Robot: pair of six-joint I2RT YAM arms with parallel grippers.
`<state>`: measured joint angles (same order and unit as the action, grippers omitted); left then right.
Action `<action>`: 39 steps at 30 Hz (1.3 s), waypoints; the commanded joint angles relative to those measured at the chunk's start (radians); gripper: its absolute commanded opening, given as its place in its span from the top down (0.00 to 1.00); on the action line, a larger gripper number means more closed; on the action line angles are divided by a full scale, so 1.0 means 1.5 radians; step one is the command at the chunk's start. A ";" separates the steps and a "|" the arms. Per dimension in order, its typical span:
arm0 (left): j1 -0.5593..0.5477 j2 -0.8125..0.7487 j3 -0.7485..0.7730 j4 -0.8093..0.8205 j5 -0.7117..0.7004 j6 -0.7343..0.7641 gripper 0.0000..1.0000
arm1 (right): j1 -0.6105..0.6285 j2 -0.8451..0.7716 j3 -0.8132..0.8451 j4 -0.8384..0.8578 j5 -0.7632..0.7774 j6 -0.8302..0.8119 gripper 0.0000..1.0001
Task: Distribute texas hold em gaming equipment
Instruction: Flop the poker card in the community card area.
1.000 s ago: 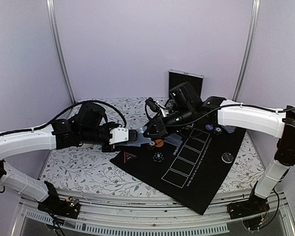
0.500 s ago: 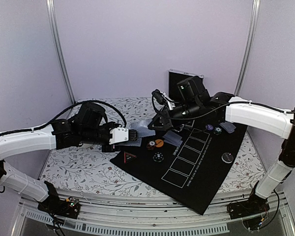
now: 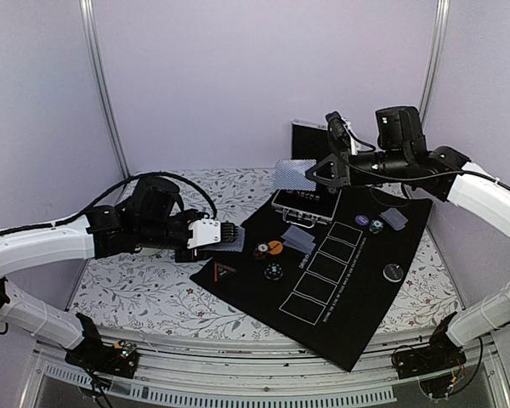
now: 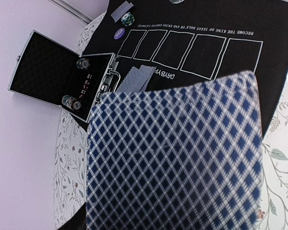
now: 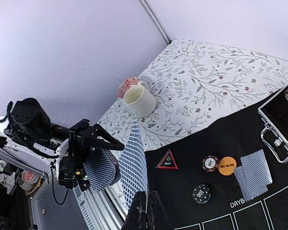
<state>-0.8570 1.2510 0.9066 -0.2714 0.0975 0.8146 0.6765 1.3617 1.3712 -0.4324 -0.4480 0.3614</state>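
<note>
1. Floral desk [image 3: 136,297] carries a black mat [image 3: 348,314].
2. Left end effector [image 3: 228,238] pinches the deck of cards [image 4: 173,158] at the mat's left edge.
3. One striped chip [image 3: 260,252] and an orange disc [image 3: 274,247] lie touching on the mat.
4. Right end effector [image 3: 317,175] pinches one card [image 3: 293,174] high above the open case [image 3: 306,204].

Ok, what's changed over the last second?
The right claw, shut on one card, has drawn it off the deck and lifted it up and back above the open case. The left claw has stayed put holding the deck; chips and buttons on the mat are unmoved.
</note>
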 commanded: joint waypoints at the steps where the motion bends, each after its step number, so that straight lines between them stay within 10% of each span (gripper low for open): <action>1: -0.010 -0.012 0.000 0.015 0.011 -0.003 0.51 | -0.001 -0.016 -0.062 -0.035 0.087 0.002 0.98; 11: -0.011 -0.014 0.001 0.015 0.013 -0.004 0.51 | 0.058 -0.081 -0.274 0.080 0.154 0.051 0.98; 27: -0.013 -0.015 0.002 0.011 0.016 -0.004 0.51 | 0.170 -0.083 -0.475 0.253 0.332 -0.733 0.98; 39: -0.013 -0.012 0.000 0.011 0.017 -0.002 0.51 | 0.197 0.001 -0.544 0.413 0.321 -0.943 0.98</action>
<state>-0.8597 1.2510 0.9066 -0.2710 0.1162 0.8143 0.9440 1.3140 0.5903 0.0868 0.0219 -0.9169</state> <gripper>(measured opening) 0.493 0.023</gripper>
